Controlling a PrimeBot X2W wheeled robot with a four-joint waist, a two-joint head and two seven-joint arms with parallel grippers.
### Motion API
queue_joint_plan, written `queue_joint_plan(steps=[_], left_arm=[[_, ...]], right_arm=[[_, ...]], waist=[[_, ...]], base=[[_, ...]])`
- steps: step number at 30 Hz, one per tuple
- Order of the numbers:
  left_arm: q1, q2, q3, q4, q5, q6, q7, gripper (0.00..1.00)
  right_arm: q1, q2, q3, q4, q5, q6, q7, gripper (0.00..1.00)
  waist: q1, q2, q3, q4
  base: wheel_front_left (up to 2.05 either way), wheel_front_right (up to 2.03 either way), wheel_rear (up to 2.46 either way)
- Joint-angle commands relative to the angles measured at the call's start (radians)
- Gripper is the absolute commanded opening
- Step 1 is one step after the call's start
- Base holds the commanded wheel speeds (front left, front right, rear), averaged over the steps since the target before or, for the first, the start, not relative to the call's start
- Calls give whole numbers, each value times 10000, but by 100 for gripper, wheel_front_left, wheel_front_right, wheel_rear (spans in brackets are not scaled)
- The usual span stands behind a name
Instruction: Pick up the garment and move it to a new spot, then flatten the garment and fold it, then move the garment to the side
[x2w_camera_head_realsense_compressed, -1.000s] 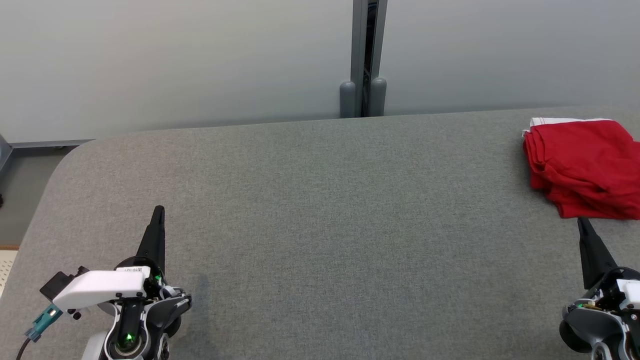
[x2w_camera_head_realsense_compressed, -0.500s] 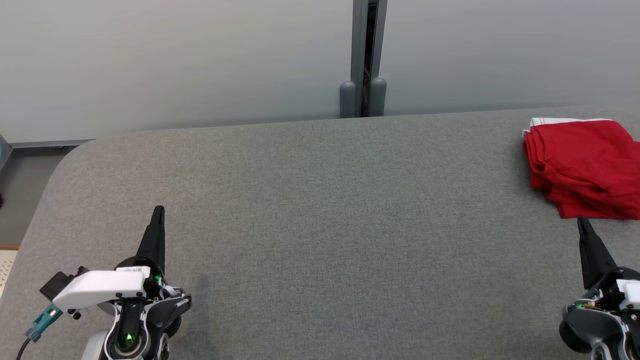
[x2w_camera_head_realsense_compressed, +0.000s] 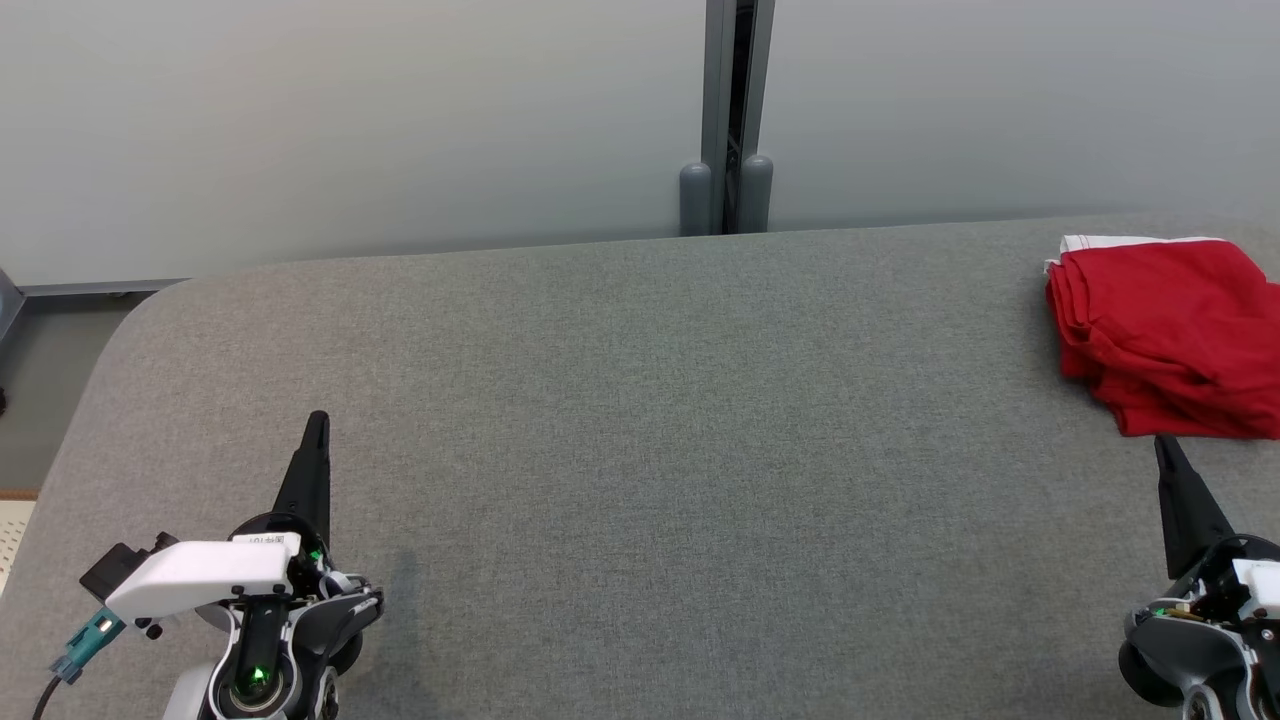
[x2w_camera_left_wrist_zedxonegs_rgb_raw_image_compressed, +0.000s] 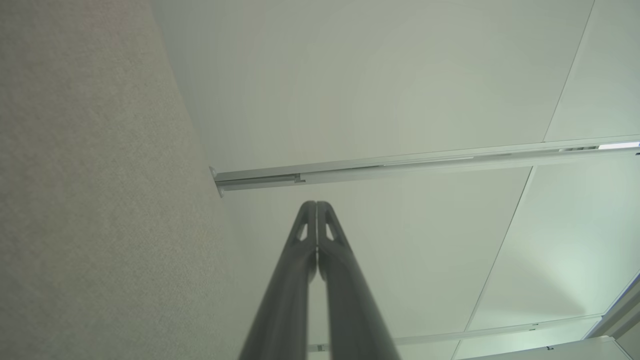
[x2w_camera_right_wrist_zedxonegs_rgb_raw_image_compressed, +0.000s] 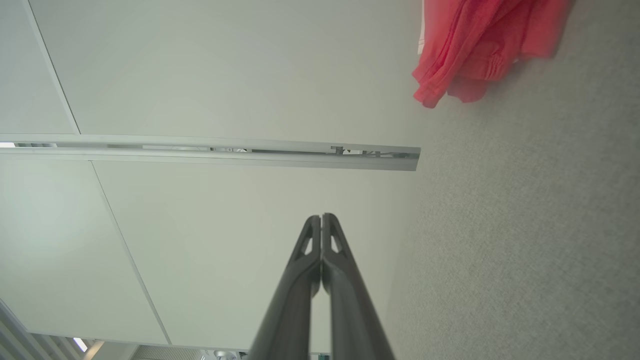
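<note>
Nothing has changed over the last second: your left gripper (x2w_camera_head_realsense_compressed: 317, 420) and right gripper (x2w_camera_head_realsense_compressed: 1162, 442) sit closed and empty over the counter (x2w_camera_head_realsense_compressed: 640, 450), and the garment (x2w_camera_head_realsense_compressed: 1160, 335) lies folded at its far right, so the task looks done.

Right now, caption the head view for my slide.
Red garment at grey table's far right; left end effector and right end effector shut, empty.

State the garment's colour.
The garment is red with a white far edge; clearest in the head view.
</note>
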Motion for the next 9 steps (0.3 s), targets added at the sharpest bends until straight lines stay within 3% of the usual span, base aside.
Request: queue_joint_plan(steps=[1,9], left_arm=[[-183,33,22,-15,-39,-43,25,0],[-183,33,18,-15,-43,-43,21,0]], right_arm=[[-72,-11,-51,-6,-39,0,58,0],[-75,-7,-63,-5,-54,2,64,0]], waist=[[0,0,0,0],[0,0,0,0]], base=[[0,0,0],[0,0,0]])
